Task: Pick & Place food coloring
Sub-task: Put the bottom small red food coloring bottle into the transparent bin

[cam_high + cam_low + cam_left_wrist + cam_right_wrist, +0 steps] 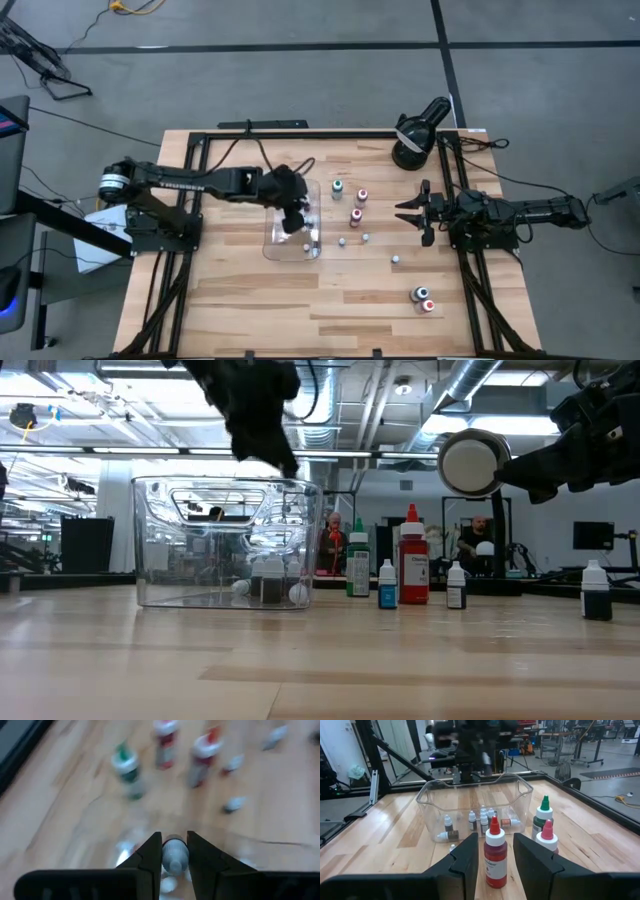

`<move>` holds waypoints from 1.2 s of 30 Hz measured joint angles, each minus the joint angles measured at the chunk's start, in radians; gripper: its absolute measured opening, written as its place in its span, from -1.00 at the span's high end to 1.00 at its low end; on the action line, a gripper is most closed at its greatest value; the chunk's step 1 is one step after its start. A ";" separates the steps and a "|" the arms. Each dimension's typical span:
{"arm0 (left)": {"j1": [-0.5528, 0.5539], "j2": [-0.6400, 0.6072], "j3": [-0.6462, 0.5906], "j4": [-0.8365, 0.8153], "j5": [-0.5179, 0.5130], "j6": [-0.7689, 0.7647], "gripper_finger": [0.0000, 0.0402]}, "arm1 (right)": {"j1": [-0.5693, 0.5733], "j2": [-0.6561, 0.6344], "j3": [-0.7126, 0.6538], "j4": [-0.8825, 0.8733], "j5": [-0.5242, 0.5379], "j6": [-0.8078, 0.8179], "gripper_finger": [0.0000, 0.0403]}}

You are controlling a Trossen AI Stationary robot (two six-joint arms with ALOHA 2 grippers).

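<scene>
Small food-coloring bottle (174, 855), white cap, sits pinched between the left claw (174, 851) fingers, up over the clear tray (272, 247), above its rim. Tray already has several tiny bottles (477, 822) lying & standing on its floor. Outside the tray on the desk (240, 300): green-cap bottle (337, 187), two red-cap ones (359, 204) near it, small white ones (366, 238) scattered, & a pair (422, 298) off toward the near right corner. Right claw (410, 211) hangs at the desk's right side, fingers parted, gripping nothing; red bottle (495, 854) stands ahead of it in its wrist view. Black round lamp (416, 135) at far right edge.
</scene>
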 joint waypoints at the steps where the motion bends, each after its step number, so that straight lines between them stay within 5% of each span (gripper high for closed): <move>1: 0.013 0.003 0.000 -0.022 -0.016 -0.008 0.70 | 0.000 0.000 0.000 0.000 0.000 0.000 0.44; 36: 0.023 0.267 -0.014 -0.041 -0.005 0.574 0.69 | 0.000 0.000 0.000 0.000 0.000 0.000 0.44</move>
